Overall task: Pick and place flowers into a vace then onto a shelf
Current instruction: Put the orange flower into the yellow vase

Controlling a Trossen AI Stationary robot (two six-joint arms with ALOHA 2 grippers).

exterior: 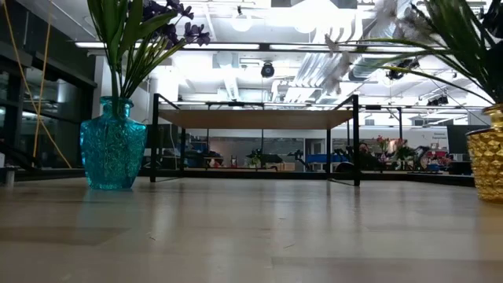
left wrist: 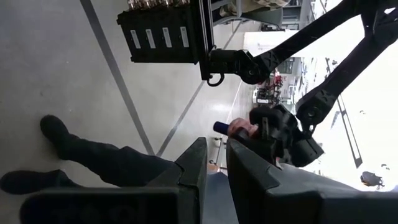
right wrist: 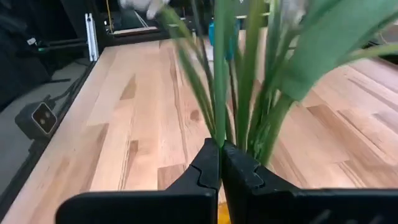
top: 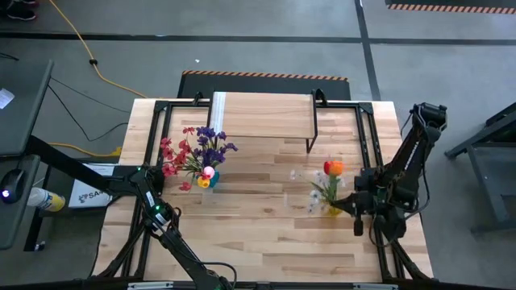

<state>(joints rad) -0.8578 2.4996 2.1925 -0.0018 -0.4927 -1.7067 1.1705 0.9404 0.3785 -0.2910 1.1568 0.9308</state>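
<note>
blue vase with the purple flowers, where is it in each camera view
High view: the blue vase stands left of centre on the table, under purple and red blooms, in front of the shelf.
Low view: at the left, stems rising out of frame.
Left wrist view: not in it.
Right wrist view: not clearly in it; only a blue blur far behind the stems.
Shared landmark: the shelf, behind the vase in the high and low views.

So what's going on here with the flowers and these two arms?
Two vases of flowers stand on the table in front of the shelf, which is bare on top. The right gripper is shut at the stems in the gold vase, though whether it grips one is unclear. The blue vase holds its purple and red flowers untouched; the left gripper waits at the table's left edge.
</note>
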